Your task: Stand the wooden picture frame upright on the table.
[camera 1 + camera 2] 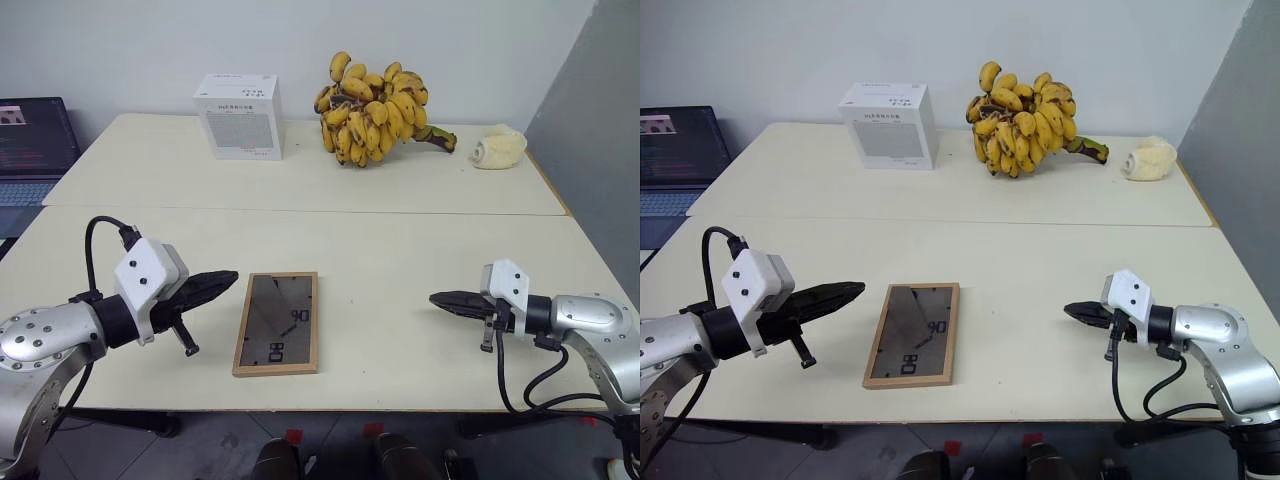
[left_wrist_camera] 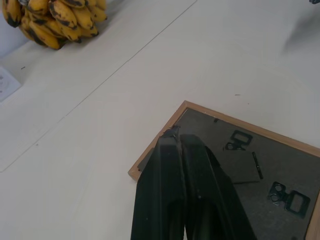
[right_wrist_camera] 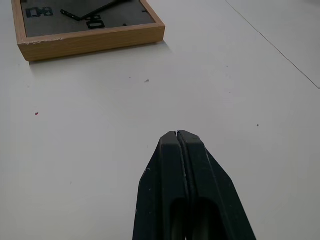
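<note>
Wooden picture frame (image 1: pixel 277 323) — face-down, front hidden.

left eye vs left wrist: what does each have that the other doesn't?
Left eye alone: the right hand, shut and off to the right of the wooden picture frame, the white box and a pale rolled-up cloth at the far edge, a laptop beside the table.
Left wrist alone: the metal hangers and the folded stand on the frame's dark grey back, seen close.
Both: the frame lying flat, back up; the shut left hand at its edge; the bananas; the table seam.
</note>
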You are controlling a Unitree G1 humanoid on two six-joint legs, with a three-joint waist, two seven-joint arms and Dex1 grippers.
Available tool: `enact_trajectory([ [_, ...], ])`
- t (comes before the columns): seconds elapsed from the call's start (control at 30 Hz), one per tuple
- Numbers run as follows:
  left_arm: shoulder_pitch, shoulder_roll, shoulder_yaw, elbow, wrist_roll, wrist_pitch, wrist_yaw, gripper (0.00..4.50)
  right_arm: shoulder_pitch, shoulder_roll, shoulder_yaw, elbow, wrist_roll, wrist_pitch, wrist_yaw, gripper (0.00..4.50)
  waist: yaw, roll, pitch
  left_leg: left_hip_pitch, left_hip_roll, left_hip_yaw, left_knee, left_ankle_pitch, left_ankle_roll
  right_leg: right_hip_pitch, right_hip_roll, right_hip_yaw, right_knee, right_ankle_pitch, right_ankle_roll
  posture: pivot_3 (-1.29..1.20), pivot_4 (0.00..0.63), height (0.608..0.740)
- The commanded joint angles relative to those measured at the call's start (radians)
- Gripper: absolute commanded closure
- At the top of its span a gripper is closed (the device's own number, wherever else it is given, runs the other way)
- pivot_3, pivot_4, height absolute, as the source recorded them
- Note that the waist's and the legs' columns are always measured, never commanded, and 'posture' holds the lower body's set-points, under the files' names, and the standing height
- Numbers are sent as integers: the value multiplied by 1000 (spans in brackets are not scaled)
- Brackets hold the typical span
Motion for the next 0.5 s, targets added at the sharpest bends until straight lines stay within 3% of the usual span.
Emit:
enact_trajectory([
  [0.03, 37, 9, 35, -15, 30, 20, 22, 4491, -21, 13, 15, 28, -58, -63, -29, 4500, 0, 0, 0, 0, 0, 0, 0, 0, 0, 0, 0, 0, 0, 0, 0, 0, 150, 740],
  [0.33, 232, 6, 36, 7, 133, 12, 5, 4491, -101, 114, 109, 157, -210, -187, -131, 4500, -6, 0, 0, 0, 0, 0, 0, 0, 0, -1, 0, 0, 1, 1, -1, 0, 150, 740],
  [0.5, 242, -9, -8, 84, 191, -14, 27, 4491, -165, 195, 177, 232, -268, -219, -165, 4500, -6, 0, 0, 1, 0, 0, 0, 0, 0, -1, 0, 0, 1, 1, -1, 0, 150, 740],
])
